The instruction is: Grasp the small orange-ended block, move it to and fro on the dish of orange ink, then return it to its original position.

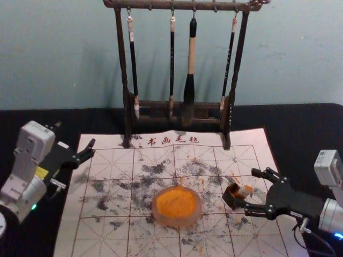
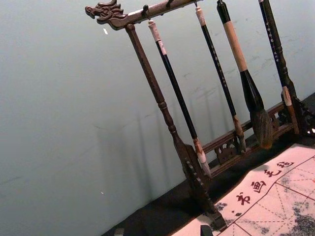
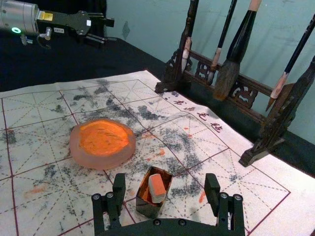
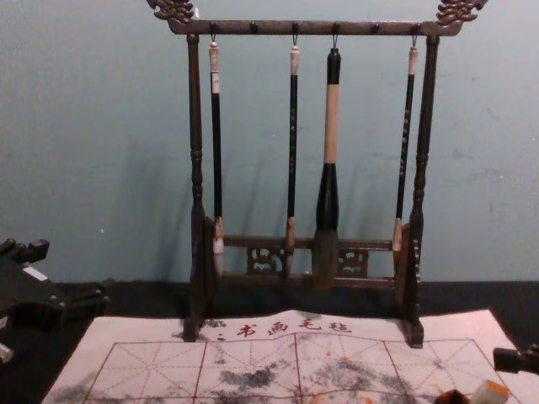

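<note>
Right gripper (image 3: pixel 165 181): at the right of the printed sheet (image 3: pixel 29 172), fingers wide and empty. Step in hand, as judged: approach for the grasp. Next: align with the block (image 3: pixel 157 195), close, lift clear of the walls. The block leans in the open box (image 3: pixel 147 208), orange end up. The dish (image 3: pixel 101 162), left of it, contains orange ink (image 3: pixel 104 137). Left gripper (image 2: pixel 162 231): idle at left, fingers apart.

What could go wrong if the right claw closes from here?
The right claw is open, with the orange-ended block and its small open box close by its fingers, so closing may catch or tip the box. The block leans inside, so the grip might come out crooked. The left claw stands off to the left.
</note>
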You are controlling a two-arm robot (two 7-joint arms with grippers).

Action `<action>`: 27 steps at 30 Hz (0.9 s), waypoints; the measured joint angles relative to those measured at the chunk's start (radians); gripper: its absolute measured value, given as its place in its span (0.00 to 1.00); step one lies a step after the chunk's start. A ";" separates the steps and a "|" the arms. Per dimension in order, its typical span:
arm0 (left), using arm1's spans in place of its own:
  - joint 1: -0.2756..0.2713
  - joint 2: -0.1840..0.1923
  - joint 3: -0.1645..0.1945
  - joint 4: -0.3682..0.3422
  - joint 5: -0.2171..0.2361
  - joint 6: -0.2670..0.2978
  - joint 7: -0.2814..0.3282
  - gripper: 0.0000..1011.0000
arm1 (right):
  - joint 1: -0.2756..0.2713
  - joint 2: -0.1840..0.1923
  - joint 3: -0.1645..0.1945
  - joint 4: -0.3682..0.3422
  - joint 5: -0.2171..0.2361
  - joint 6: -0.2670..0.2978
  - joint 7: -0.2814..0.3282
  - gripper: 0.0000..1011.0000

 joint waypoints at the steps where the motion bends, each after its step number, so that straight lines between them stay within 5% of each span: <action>1: 0.000 0.000 0.000 0.000 0.000 0.000 0.000 0.99 | 0.001 0.000 0.000 0.000 0.000 0.001 0.000 0.99; 27: 0.000 0.000 0.000 0.000 0.000 0.000 0.000 0.99 | 0.000 0.001 0.000 -0.001 0.001 0.002 0.001 0.99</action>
